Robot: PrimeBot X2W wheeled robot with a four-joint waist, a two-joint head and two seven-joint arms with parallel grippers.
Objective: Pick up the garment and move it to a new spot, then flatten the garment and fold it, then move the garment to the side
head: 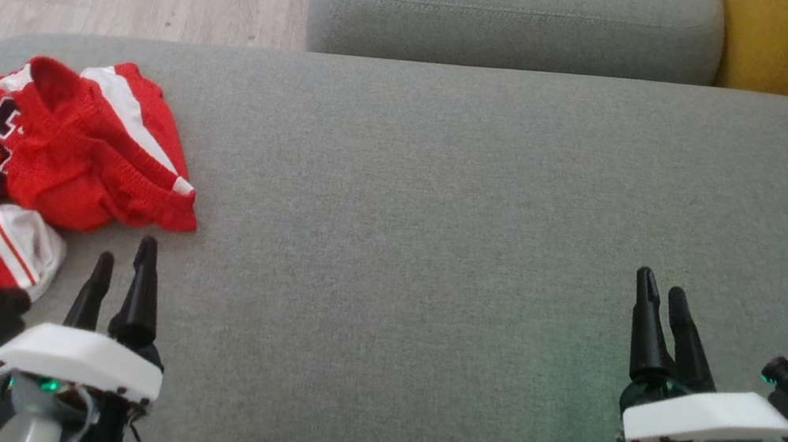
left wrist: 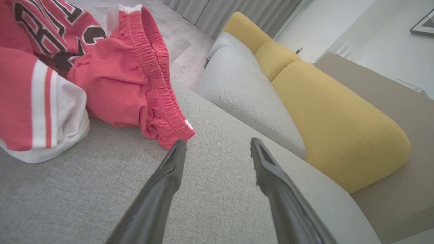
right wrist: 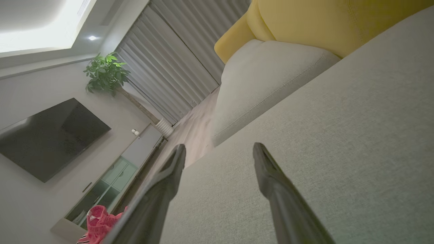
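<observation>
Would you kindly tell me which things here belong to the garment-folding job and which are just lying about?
Job: garment, left gripper, right gripper, both open.
Lying about: yellow cushion, TV, plant, curtains.

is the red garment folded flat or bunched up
Bunched up: the red garment lies in a rumpled heap on the grey cushion, elastic waistband gaping.
</observation>
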